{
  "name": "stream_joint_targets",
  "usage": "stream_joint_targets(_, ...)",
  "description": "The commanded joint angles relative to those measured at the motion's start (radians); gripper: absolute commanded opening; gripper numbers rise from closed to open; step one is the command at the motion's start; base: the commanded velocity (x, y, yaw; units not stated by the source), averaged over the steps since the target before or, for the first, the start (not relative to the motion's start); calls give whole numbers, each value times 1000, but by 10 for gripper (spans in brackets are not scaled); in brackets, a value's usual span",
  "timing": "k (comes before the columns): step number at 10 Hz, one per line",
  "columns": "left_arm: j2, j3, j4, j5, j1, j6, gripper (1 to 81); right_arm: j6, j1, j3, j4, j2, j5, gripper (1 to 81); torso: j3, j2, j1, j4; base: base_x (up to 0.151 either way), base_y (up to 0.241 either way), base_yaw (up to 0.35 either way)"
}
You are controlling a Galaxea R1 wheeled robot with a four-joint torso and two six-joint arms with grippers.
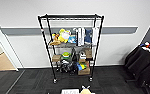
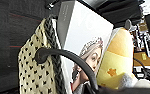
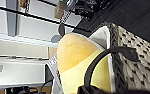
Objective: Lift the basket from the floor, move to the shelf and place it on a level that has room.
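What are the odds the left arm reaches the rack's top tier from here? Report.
Probably not. The top tier looks bare, but the rack stands back across a stretch of carpet, and the left wrist view shows the basket and its handle close up.

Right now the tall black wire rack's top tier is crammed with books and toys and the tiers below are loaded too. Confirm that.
Wrong on one point: the head view shows the tall black wire rack with its top tier bare; the tiers below are indeed loaded.

My left gripper (image 2: 116,90) looks like a black, blurred mass; my right gripper (image 3: 96,90) is equally black, its details too blurred to tell.
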Motion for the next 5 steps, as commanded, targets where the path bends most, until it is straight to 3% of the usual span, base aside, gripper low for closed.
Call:
stream_joint_targets(1,-41,101,-28,50,-121,8,10,3,110,129,-17,-35,2,10,51,92,-59,0,0,0,0)
stream_joint_targets(2,-56,122,-29,18,-122,6,10,5,113,135,-17,-42,2,10,95,133,-86,0,0,0,0)
stream_joint_targets(5,-55,128,-31,12,-130,5,10,3,116,140,-17,-50,2,10,162,218,-140,0,0,0,0)
